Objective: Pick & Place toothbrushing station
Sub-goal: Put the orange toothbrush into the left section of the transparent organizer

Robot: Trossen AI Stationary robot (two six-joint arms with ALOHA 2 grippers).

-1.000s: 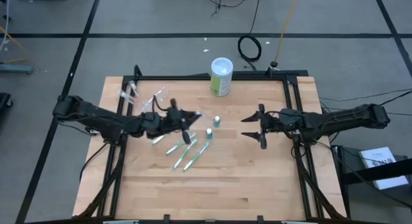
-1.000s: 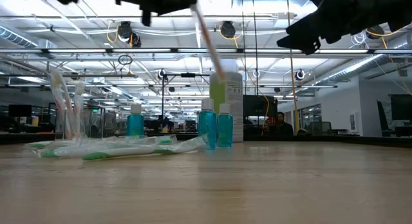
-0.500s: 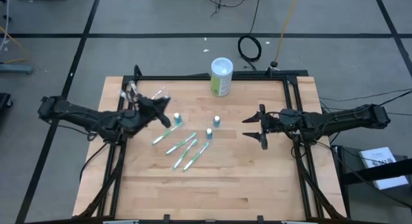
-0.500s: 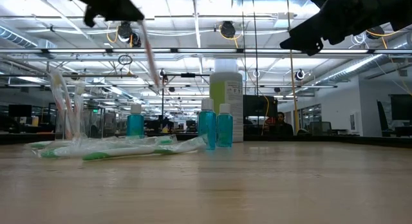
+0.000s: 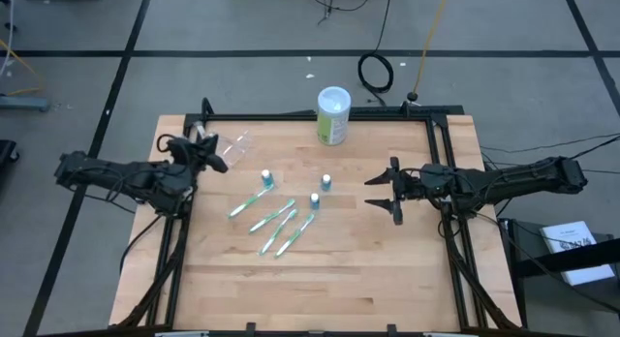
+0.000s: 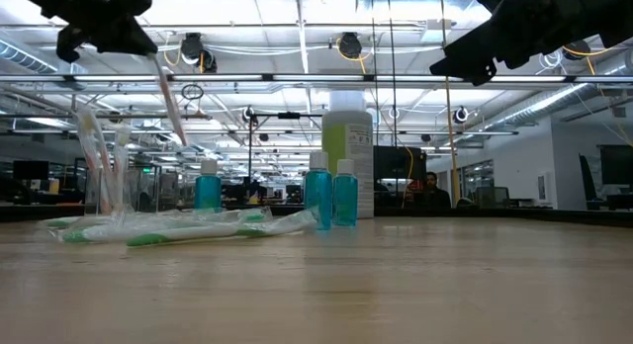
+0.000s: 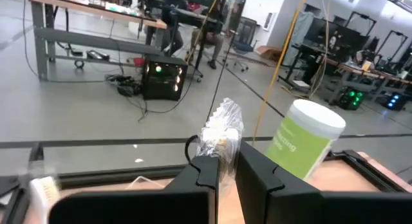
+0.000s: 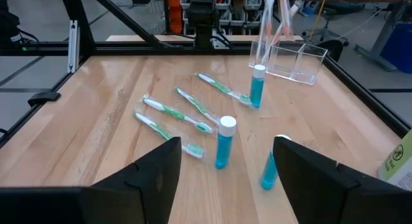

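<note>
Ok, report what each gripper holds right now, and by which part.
The left gripper pinches a wrapped toothbrush by its upper end, lifted near the clear cup. The right gripper is open and holds nothing.

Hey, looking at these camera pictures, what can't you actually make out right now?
- High view: what the left gripper holds is too small to identify.
- Left wrist view: the wrapped toothbrush is hidden below by the gripper's own fingers; the table is cut off by the picture's edge.
- Low view: the clear holder blends into the background; the right gripper is only a silhouette.
</note>
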